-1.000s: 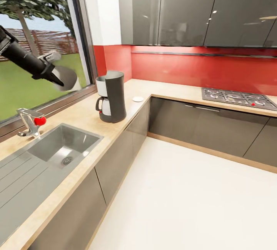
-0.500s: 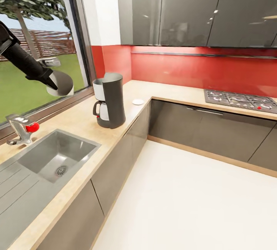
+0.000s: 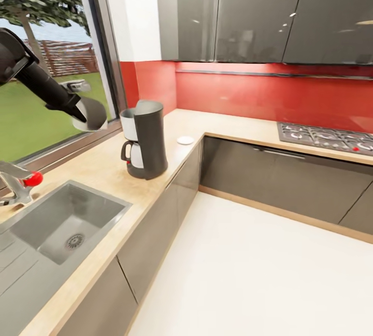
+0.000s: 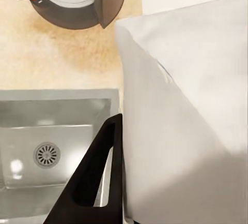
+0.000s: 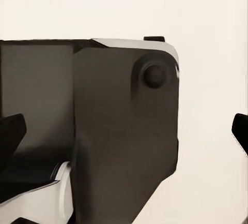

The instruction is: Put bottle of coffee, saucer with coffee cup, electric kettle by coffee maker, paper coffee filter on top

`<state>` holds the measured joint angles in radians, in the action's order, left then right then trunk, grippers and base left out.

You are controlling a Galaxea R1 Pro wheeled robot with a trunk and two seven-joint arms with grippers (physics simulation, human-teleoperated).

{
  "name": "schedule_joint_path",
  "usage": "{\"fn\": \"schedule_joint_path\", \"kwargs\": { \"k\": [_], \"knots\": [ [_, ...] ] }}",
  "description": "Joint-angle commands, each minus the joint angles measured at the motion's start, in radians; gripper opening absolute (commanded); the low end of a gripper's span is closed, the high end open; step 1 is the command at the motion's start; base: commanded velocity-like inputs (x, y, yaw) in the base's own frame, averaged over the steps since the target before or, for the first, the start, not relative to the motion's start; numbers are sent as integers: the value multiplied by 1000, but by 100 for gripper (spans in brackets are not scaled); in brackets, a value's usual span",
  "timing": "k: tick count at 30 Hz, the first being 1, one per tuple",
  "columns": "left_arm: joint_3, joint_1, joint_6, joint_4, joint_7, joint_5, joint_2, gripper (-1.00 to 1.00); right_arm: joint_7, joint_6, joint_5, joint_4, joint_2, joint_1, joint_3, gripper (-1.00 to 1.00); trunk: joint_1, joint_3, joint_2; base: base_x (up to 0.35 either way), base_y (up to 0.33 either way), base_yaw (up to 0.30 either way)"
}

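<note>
The dark grey coffee maker [image 3: 147, 139] stands on the beige kitchen countertop [image 3: 103, 170], beyond the sink. My left gripper [image 3: 77, 110] hangs in the air to its left, in front of the window, shut on the white paper coffee filter [image 3: 92, 114]. In the left wrist view the filter [image 4: 186, 120] is large beside a black finger [image 4: 98, 172], with the coffee maker [image 4: 77, 1] seen from above. A small white saucer [image 3: 185, 140] lies at the counter's corner. My right gripper [image 5: 126, 133] is open, its fingertips wide apart in front of a dark part of my own body.
A steel sink [image 3: 67, 222] with a red-knobbed faucet [image 3: 18, 183] is set into the counter nearest me. A gas hob [image 3: 326, 139] sits on the right run. Glossy grey cabinets hang above the red backsplash. Pale floor lies open to the right.
The whole view has shifted, sliding the sink and faucet leftwards. My left gripper with the filter has come slightly nearer the coffee maker.
</note>
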<state>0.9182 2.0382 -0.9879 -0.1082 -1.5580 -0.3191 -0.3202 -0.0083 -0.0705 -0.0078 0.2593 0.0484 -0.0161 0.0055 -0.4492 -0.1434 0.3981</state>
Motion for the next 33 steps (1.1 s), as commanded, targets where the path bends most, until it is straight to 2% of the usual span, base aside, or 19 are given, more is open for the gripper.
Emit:
{"fn": "schedule_joint_path", "kwargs": {
  "k": [1,13,22,33],
  "knots": [
    [-2,-5,-5,-8,-6,-6,0,-100,-1,-2,-1,-1,-1,-1,1,100,-1,-2,2,225,-150,0],
    [-7,-12,-16,-16,-2,-3,0,-100,-1,-3,-1,-2,-1,-1,1,100,-1,-2,2,238,-169,30],
    [-8,-12,2,-17,-1,-4,-2,-100,-1,-3,-1,-2,0,-1,1,100,-1,-2,2,220,-192,252],
    [-10,-12,2,-17,1,-4,-3,-100,-1,-3,-1,-2,0,-1,1,100,-1,-2,2,115,-258,249]
  ]
}}
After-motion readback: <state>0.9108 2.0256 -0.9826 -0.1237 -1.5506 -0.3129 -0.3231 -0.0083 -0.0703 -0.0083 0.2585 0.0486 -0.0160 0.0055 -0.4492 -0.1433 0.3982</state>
